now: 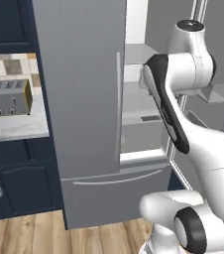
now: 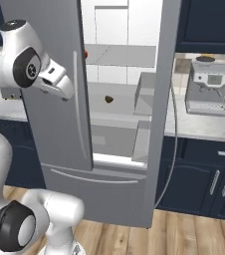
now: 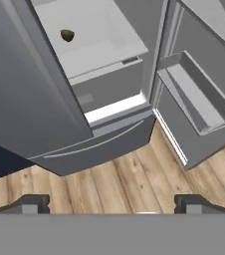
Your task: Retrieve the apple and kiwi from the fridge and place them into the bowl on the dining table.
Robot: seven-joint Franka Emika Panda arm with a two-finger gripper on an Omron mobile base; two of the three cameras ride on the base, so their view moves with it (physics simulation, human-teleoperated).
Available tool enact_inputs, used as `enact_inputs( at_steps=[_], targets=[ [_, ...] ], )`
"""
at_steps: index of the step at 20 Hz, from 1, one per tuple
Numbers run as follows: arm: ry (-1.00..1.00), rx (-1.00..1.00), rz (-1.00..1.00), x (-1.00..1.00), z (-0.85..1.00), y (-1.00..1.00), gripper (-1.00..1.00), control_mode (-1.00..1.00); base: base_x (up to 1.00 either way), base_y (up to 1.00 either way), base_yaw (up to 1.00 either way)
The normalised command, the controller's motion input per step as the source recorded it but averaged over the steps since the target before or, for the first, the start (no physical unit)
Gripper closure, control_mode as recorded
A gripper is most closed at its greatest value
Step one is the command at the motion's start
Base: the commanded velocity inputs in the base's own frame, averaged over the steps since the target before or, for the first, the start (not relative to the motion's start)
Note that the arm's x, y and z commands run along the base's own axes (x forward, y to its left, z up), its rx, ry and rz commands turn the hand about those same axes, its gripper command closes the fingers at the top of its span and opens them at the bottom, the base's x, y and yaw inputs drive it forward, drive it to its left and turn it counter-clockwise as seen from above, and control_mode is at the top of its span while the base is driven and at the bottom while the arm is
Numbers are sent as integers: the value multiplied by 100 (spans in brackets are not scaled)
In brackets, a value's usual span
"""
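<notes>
The grey fridge (image 1: 79, 84) (image 2: 59, 139) (image 3: 25, 89) has its left door shut and its right door swung open. On a grey middle shelf inside lies the small brown kiwi (image 2: 109, 99) (image 3: 67, 35). One shelf higher, a red sliver of the apple (image 2: 86, 53) peeks past the edge of the shut left door. My gripper (image 3: 113, 204) is open with nothing between its fingers. It hangs in front of the fridge over the wooden floor, well short of the kiwi. The bowl and the dining table are out of view.
The open right door (image 3: 199, 99) carries empty bins and stands at the right. A toaster (image 1: 7, 96) sits on the counter left of the fridge, a coffee machine (image 2: 210, 85) on the counter to its right. Navy cabinets (image 1: 15, 186) run below.
</notes>
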Motion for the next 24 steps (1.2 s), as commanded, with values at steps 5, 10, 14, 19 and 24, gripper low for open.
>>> enact_inputs(
  at_steps=[5,10,14,19,24],
  targets=[
    [1,8,8,90,-42,34,-100,-100,0,0,0],
    [-1,0,5,72,-25,40,-100,-100,0,0,0],
    [-17,0,5,46,-9,9,-100,-100,0,0,0],
    [-16,0,7,62,-15,0,-100,-100,0,0,0],
    [-1,0,6,83,-15,0,-100,-100,0,0,0]
  ],
)
